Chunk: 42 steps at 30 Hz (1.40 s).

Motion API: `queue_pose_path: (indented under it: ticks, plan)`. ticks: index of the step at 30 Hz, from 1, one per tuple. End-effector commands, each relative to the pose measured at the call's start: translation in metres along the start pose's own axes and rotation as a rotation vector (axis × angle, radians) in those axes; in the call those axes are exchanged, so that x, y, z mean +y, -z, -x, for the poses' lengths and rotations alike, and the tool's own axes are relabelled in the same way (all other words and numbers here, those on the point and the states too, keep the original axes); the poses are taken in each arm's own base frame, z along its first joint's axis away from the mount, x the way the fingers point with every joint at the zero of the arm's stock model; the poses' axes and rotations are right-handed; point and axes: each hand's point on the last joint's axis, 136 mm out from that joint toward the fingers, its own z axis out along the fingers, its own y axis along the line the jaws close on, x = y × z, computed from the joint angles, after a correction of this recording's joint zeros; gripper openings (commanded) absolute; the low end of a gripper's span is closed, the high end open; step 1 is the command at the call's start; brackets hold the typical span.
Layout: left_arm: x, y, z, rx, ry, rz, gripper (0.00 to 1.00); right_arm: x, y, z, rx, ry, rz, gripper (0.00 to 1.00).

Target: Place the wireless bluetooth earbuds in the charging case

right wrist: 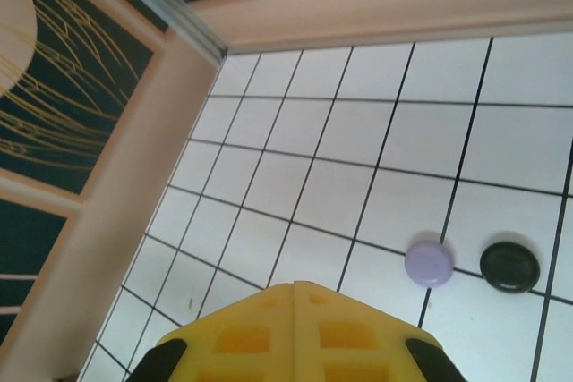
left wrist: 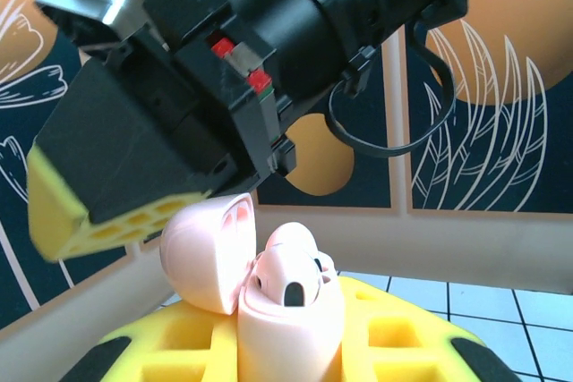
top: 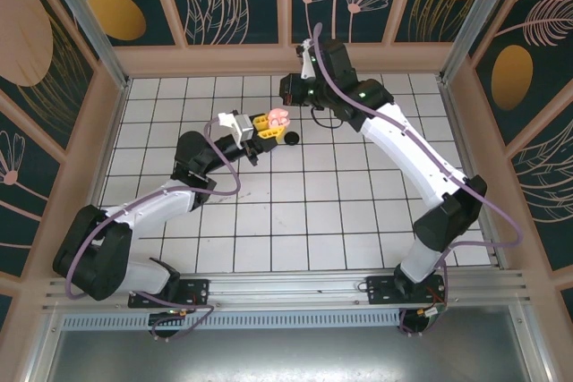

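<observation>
My left claw point(top: 268, 129) sits just left of centre in the upper half of the top view. It is closed hard on the charging case point(left wrist: 288, 337) and holds it up off the white tiled bench point(top: 358, 221). In my left wrist view the case stands upright at the bottom centre of the frame, between my yellow fingers point(left wrist: 403, 333), which press its sides from left and right. Its lid point(left wrist: 208, 252) is swung open and leans away to the left, with its hollow inside showing. A pale pink earbud point(left wrist: 288, 264) sits in the mouth of the case, its rounded head poking above the rim and a dark oval spot facing the camera (whether a second one lies behind it I cannot tell). My right claw point(right wrist: 295, 297) comes in from the right of the top view, just above and to the right of the case. In the left wrist view its black body takes the upper left, and one yellow pad point(left wrist: 107, 216) hangs just above and left of the open lid; I cannot tell whether the two touch. At the bottom centre of my right wrist view, its two fingers are pressed flat together with nothing between them. Beyond them, at the lower right of that frame, a round lilac thing point(right wrist: 429, 263) and a round black thing point(right wrist: 509, 266) lie side by side on the tiles, close but apart.
</observation>
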Motion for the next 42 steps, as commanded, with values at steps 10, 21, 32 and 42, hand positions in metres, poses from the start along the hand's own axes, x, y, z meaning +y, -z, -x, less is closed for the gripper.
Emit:
queue_pose_path:
  ticks: [10,21,32,42]
  plan:
    - [0.001,-0.011,-0.003,0.015,0.017,-0.029,0.0,0.035,0.019,-0.053,0.161,0.089,0.085,0.0]
    - [0.017,-0.013,-0.003,0.004,0.087,0.057,0.0,-0.013,0.09,-0.025,-0.108,-0.087,-0.056,0.04]
    - [0.039,-0.003,-0.109,0.218,0.686,0.256,0.0,-0.117,0.086,-0.074,-0.135,-0.237,-0.289,0.2]
    - [0.046,-0.01,-0.184,0.295,0.978,0.354,0.0,-0.151,0.07,-0.111,-0.099,-0.259,-0.375,0.28]
